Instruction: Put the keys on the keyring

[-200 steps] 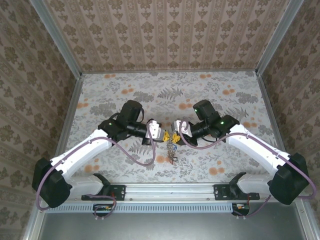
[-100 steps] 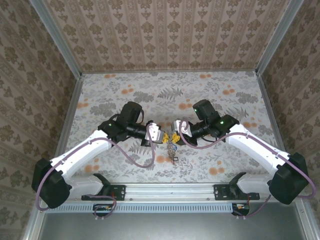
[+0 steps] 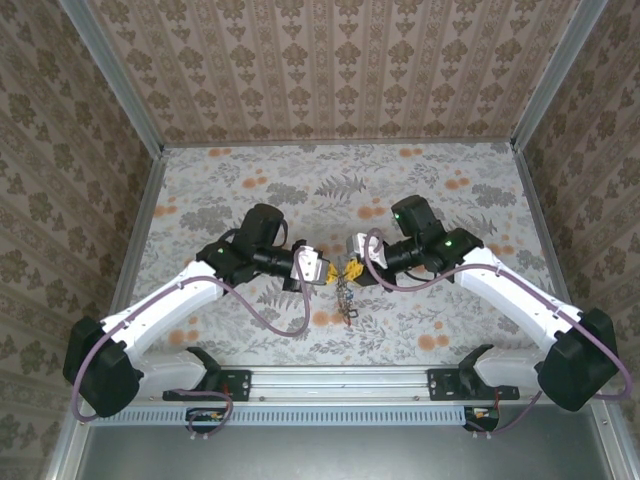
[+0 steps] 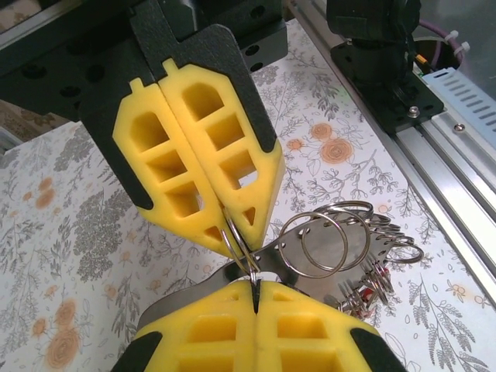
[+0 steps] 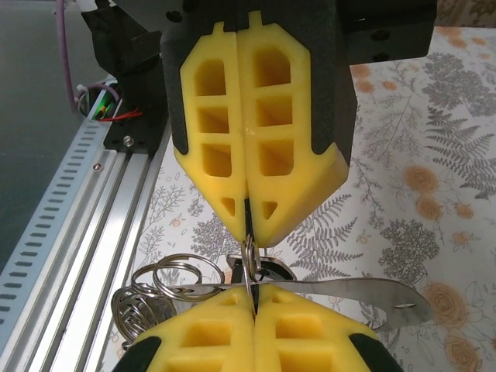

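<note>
My two grippers meet tip to tip above the middle of the table: left gripper (image 3: 325, 270), right gripper (image 3: 350, 268). Both are shut on one small split ring (image 4: 239, 242), which stands upright between the yellow pads. In the left wrist view my left gripper (image 4: 254, 285) is at the bottom and the right gripper (image 4: 236, 232) above it. That ring sits at the keyring (image 4: 294, 252), a flat grey steel band with holes, also in the right wrist view (image 5: 364, 291). The keys (image 4: 377, 273) (image 3: 346, 300) hang beyond as a bunch of rings with a red head, dangling below the grippers.
The floral tablecloth (image 3: 300, 180) spreads behind and to both sides of the arms. An aluminium rail (image 5: 116, 201) runs along the near edge under the hanging bunch, with the right arm's black base (image 4: 380, 70) on it. Patterned walls (image 3: 320, 70) close the back and sides.
Both grippers stay shut and joined at the middle. The left gripper has hardly moved, the right wrist has turned slightly, and the hanging bunch has barely shifted.
</note>
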Robot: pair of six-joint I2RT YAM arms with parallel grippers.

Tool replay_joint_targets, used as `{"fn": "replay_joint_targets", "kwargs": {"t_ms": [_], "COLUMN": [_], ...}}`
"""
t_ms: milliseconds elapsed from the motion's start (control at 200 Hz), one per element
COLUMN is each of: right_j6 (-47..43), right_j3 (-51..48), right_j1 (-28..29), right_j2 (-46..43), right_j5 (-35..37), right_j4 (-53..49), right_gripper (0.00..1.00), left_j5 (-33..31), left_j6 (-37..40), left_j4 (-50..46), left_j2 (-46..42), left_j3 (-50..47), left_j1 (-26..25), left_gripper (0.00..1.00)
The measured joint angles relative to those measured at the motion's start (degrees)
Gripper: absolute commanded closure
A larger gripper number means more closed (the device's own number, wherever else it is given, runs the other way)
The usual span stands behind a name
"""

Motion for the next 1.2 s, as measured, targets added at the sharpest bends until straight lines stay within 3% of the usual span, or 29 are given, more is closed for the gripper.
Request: {"fn": "replay_joint_targets", "kwargs": {"t_ms": [275,340,410,470,625,815,980,1200], "right_j6": [3.8,4.5,5.1,5.4,5.5,5.2,4.3,4.0], "right_j3": [-6.7,-8.3,-9.2,-9.7,-10.0,-10.1,-10.4,-12.5], "right_j1": [-0.6,-0.7,-0.8,-0.8,-0.8,-0.3,0.7,1.8], "right_j2": [-5.4,-6.7,-7.6,-8.1,-9.3,-9.8,-10.9,-12.8], "right_j5": [0.7,0.9,1.3,1.4,1.4,2.1,4.3,7.3], "right_j4": [9.1,11.6,13.7,16.1,19.7,21.3,21.4,22.9], "right_gripper": [1.00,1.00,1.00,1.00,1.00,1.00,1.00,1.00], "left_j5": [-0.7,-1.0,-1.4,-1.7,-1.9,-2.1,-1.5,0.1], "left_j6": [-5.4,-7.3,-9.1,-11.4,-16.5,-21.2,-21.9,-21.9], "left_j4": [6.6,8.1,9.9,11.7,16.0,20.0,20.2,19.8], "left_j2": [0.0,0.0,-0.1,-0.1,-0.1,-1.3,-1.7,-1.9], "left_j3": [-2.5,-2.8,-3.2,-3.7,-4.3,-5.7,-5.7,-5.6], "left_j1": [-0.8,-0.9,-1.0,-1.1,-1.1,-1.0,-1.0,-1.0], "left_gripper": [1.00,0.92,0.74,0.70,0.69,0.76,0.82,0.84]}}
